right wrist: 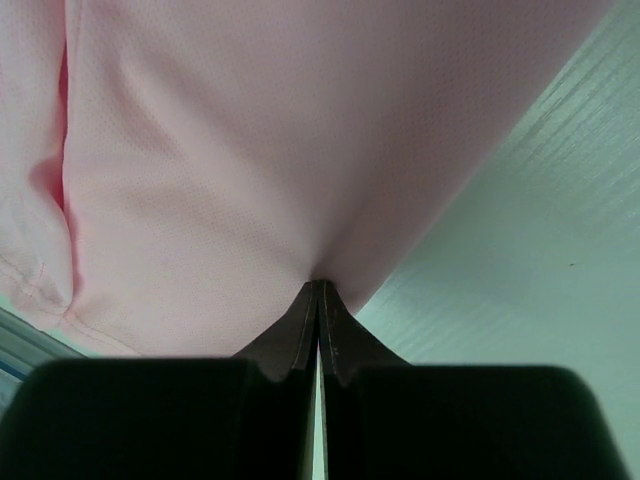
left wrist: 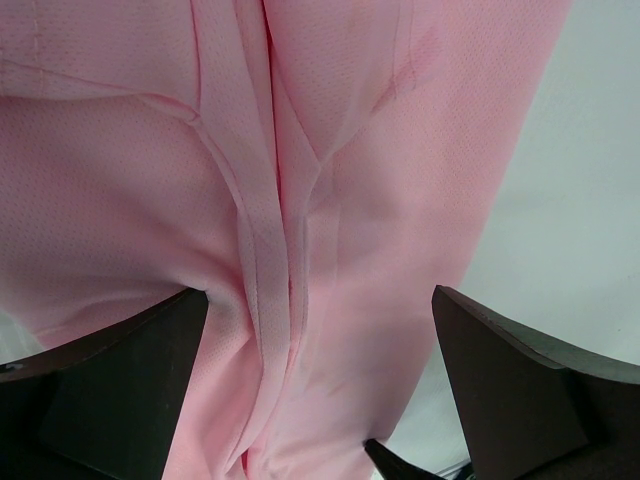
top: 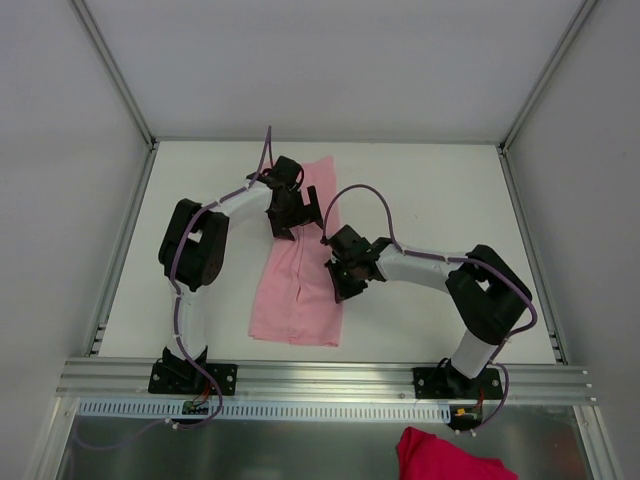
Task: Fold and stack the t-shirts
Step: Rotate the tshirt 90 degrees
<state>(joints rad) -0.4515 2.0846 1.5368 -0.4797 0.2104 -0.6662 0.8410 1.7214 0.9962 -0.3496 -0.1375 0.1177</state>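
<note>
Right gripper [right wrist: 318,288]: jaws closed tight, pinching the right edge of the t-shirt [top: 296,295], fabric drawn to a peak at the tips; left gripper [left wrist: 320,340]: jaws spread wide, holding nothing, poised over the overlapped folds; t-shirt: pale pink, folded into a long narrow strip, lying on the white table [top: 430,190] between both arms; crimson cloth [top: 445,458]: beyond the near rail.

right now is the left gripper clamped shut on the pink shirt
No, the left gripper is wide open over the t-shirt, with the fabric lying loose between, not clamped.
</note>
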